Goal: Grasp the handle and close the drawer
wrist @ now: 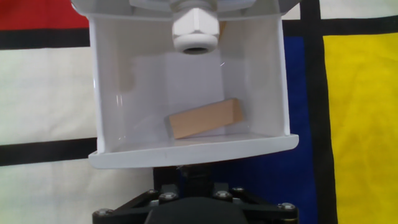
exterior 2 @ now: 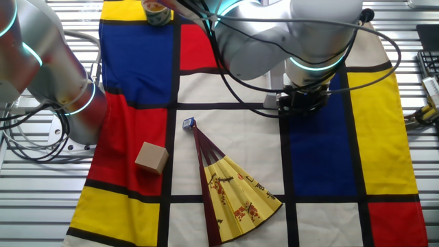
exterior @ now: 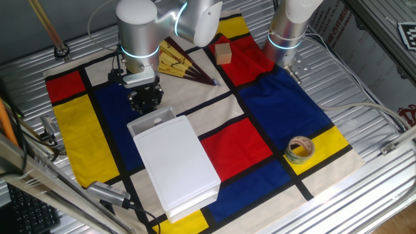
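The flat white box (exterior: 179, 162) lies on the checked cloth. Its drawer (exterior: 153, 121) sticks out a little at the far end. The hand view looks down into the open drawer (wrist: 112, 93), with its front rim (wrist: 193, 151) nearest the hand. My gripper (exterior: 144, 101) stands right at that front face. Its black fingers (wrist: 196, 177) show only as a dark mass just below the rim. The handle is hidden under the rim and behind the fingers. I cannot tell if the jaws are closed on it.
A tan wooden block (wrist: 205, 118) lies inside the drawer. A folding fan (exterior: 182, 62) and a wooden cube (exterior: 223, 53) lie beyond the gripper. A tape roll (exterior: 299, 149) lies at the right. A second arm's base (exterior: 289, 26) stands at the back.
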Tool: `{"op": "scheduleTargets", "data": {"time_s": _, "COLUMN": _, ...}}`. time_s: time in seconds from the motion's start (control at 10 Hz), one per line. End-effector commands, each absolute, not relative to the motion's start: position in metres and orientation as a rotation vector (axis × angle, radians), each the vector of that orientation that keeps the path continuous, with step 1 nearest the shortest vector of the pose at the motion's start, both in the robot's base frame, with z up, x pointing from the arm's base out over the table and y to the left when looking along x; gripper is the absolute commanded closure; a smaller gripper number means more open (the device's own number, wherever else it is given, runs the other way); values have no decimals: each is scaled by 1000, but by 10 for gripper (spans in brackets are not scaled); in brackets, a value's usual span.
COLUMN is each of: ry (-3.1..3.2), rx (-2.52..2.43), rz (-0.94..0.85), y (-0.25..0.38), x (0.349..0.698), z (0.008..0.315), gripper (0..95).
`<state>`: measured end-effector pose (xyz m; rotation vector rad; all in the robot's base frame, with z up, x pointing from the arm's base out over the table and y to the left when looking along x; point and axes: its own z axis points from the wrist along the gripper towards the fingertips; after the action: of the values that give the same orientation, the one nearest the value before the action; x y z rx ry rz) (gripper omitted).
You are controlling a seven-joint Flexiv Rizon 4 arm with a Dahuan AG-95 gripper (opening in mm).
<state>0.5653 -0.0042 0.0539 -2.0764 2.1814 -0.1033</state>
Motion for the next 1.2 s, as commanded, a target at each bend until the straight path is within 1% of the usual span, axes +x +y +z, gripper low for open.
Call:
{"op": "scheduleTargets", "data": {"time_s": 0.1, "ry": 2182, "rx": -2072, "rz": -106, "y": -4, "x": 566, "z": 54, "gripper": 760}}
{"op": "scheduleTargets", "data": {"time_s": 0.2, "ry": 2187, "rx": -2070, "rz": -110, "y": -4, "x": 566, "z": 53, "gripper": 950}}
{"op": "scheduleTargets", "data": {"time_s": 1.2, "ry": 2205, "rx": -2065, "rz": -102, "y": -4, "x": 565, "z": 53, "gripper": 950}}
